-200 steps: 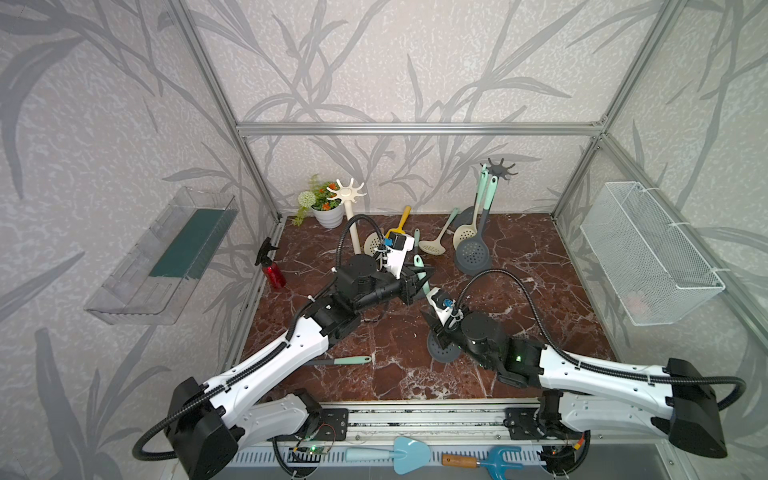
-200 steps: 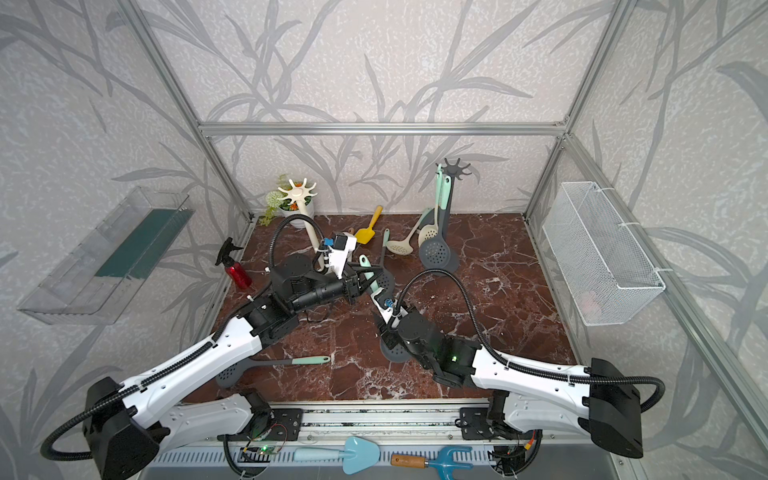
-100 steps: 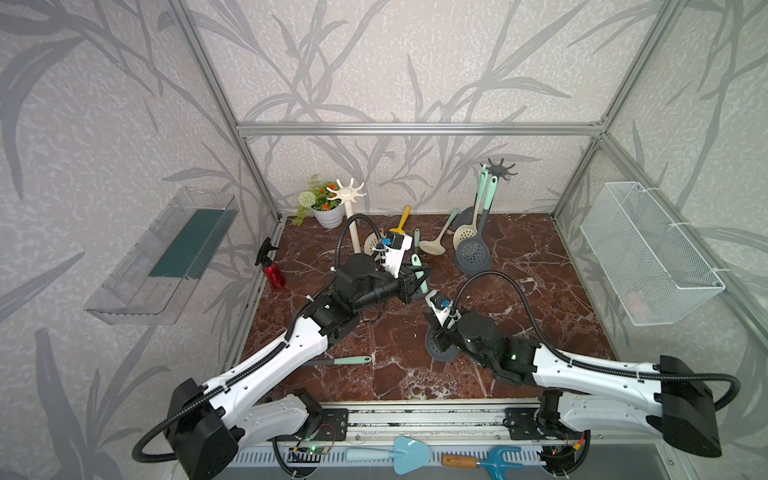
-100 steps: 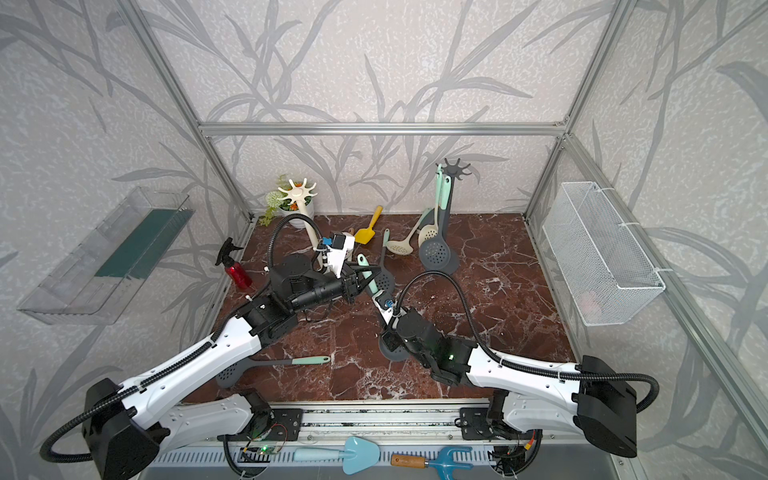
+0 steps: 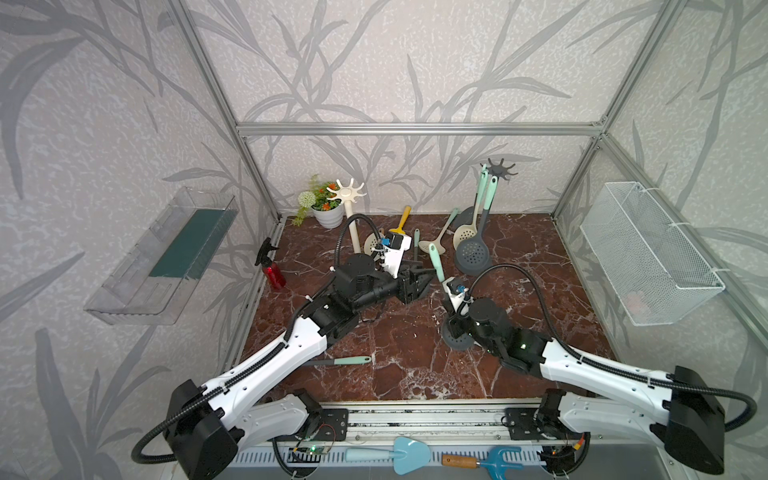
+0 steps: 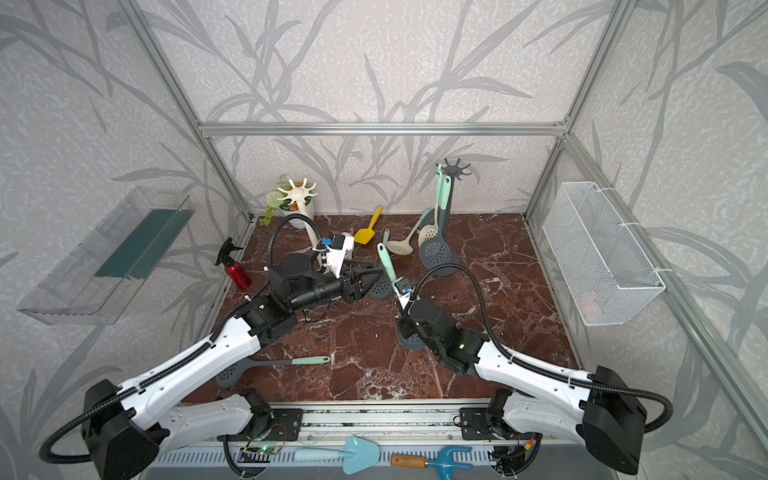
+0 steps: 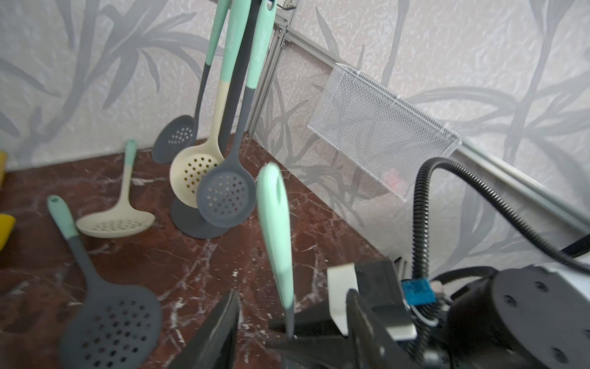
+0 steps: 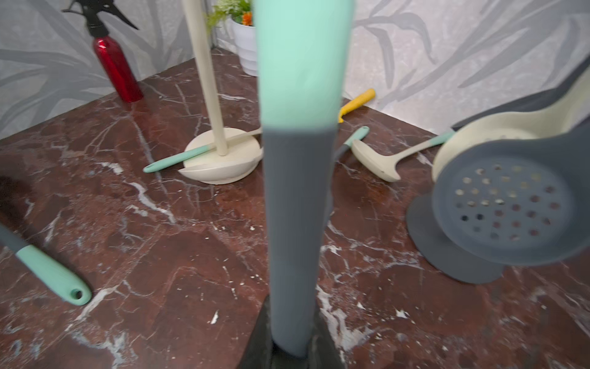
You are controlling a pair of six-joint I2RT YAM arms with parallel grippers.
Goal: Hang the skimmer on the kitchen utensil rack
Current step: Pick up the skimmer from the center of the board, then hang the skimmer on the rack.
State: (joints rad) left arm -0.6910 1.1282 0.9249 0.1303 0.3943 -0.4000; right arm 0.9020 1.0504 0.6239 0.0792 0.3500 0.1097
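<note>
A skimmer with a grey shaft and mint handle stands nearly upright at mid-table, its grey head low by the marble. My right gripper is shut on the lower shaft, also seen in a top view. My left gripper is open, its jaws apart on either side of the mint handle, not touching it. The dark grey utensil rack stands at the back right, with three skimmers hanging from it; its round base rests on the table.
A cream rack, flower pot and red spray bottle stand back left. A yellow spatula, a cream skimmer and two grey skimmers lie on the marble. A wire basket hangs right.
My left gripper has opened and let go of the skimmer's handle. My right gripper has closed on the shaft and now holds the skimmer alone.
</note>
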